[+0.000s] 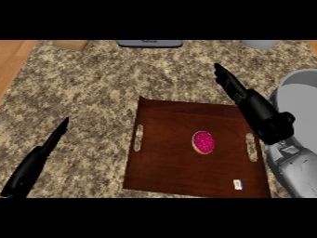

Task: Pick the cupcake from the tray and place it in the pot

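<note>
- The cupcake (203, 142) sits near the middle of the brown tray (181, 172).
- The pot (310, 100) is at three o'clock from the tray.
- The right hand (247, 100) is above the tray's far right corner, fingers straight, holding nothing.
- The left hand (41, 155) rests at nine o'clock, fingers straight.
- The cupcake looks light and soft, so hold its sides, not the pink top.

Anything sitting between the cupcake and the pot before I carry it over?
In the head view, only bare tray surface, its right handle slot and the robot's own right hand lie between the cupcake and the pot.
</note>
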Robot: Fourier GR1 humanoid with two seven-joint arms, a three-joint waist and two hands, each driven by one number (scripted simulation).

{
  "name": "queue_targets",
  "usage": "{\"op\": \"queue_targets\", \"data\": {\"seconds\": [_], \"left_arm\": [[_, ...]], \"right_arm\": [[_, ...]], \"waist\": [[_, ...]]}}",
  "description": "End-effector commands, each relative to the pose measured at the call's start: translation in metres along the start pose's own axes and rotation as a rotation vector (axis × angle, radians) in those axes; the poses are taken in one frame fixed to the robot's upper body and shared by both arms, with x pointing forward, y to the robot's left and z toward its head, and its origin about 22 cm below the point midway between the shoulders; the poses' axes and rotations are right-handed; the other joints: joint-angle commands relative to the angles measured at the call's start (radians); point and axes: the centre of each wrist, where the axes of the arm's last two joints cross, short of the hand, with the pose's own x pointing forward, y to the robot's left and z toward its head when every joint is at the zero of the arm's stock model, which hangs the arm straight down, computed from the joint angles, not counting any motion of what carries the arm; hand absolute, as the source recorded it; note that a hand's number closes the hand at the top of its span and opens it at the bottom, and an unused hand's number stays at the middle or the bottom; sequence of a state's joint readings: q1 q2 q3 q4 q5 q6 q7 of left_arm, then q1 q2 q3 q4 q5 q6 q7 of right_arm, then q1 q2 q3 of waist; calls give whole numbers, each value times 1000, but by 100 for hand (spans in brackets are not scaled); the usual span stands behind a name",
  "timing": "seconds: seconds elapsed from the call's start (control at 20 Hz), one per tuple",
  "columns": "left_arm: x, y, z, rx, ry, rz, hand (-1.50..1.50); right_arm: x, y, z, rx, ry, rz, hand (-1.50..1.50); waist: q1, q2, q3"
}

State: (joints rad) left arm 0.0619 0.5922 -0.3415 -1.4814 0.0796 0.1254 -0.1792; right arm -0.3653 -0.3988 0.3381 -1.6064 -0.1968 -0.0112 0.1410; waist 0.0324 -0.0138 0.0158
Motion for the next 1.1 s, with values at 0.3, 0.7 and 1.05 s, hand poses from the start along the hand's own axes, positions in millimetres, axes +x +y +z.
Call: {"op": "queue_targets", "data": {"seconds": [0.3,0.7,1.05], "left_arm": [[62,0,-49,205,-229,303,0],[110,16,-81,282,-284,464,0],[109,23,-92,288,-252,471,0]], "right_arm": [[86,-50,-31,374,-377,337,150],[8,-113,-20,535,-564,116,-150],[3,-134,-24,677,-539,436,-150]], "waist": [[44,2,-26],[27,51,-5],[28,41,-12]]}}
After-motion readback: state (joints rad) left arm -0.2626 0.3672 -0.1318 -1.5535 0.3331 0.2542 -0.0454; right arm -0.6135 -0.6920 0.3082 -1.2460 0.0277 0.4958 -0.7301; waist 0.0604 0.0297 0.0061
